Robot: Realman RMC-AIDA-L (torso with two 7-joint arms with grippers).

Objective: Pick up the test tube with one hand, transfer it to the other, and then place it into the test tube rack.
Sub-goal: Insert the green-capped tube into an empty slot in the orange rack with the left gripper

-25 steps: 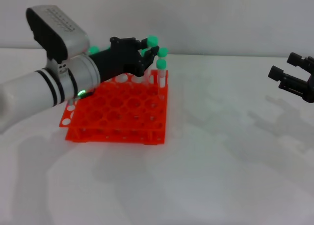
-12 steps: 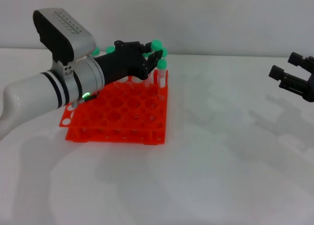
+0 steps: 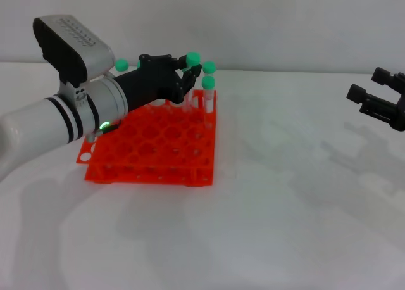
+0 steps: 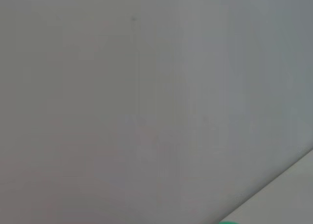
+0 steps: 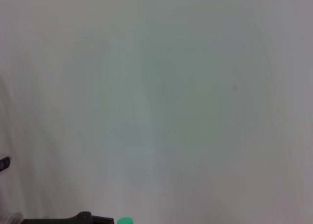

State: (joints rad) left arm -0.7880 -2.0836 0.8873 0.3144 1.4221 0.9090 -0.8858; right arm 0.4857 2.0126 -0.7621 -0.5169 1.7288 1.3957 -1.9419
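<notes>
Since half a second ago the left gripper (image 3: pixel 183 71) has drawn back slightly toward the robot's left and lowered a little over the rear of the test tube rack (image 3: pixel 152 141); the right gripper (image 3: pixel 380 103) has not shifted.

Left gripper: black fingers curled around the green cap of the test tube (image 3: pixel 193 60), which is held up above the rack near its far right corner. Behind the fingers: black palm, then the silver cylindrical wrist with its small green light (image 3: pixel 102 125), hanging over the rack's left half.

Two more green-capped tubes stand just beside the held one, caps at (image 3: pixel 208 68) and (image 3: pixel 207 82). Another green cap (image 3: pixel 120 65) shows behind the wrist.

Right gripper: fingers spread apart, holding nothing, hovering well apart from the rack at the right edge of the white table (image 3: pixel 285 208).

Wrist views: mostly blank wall; a green cap sliver (image 4: pixel 229 222) in the left one, another (image 5: pixel 125 220) in the right.
</notes>
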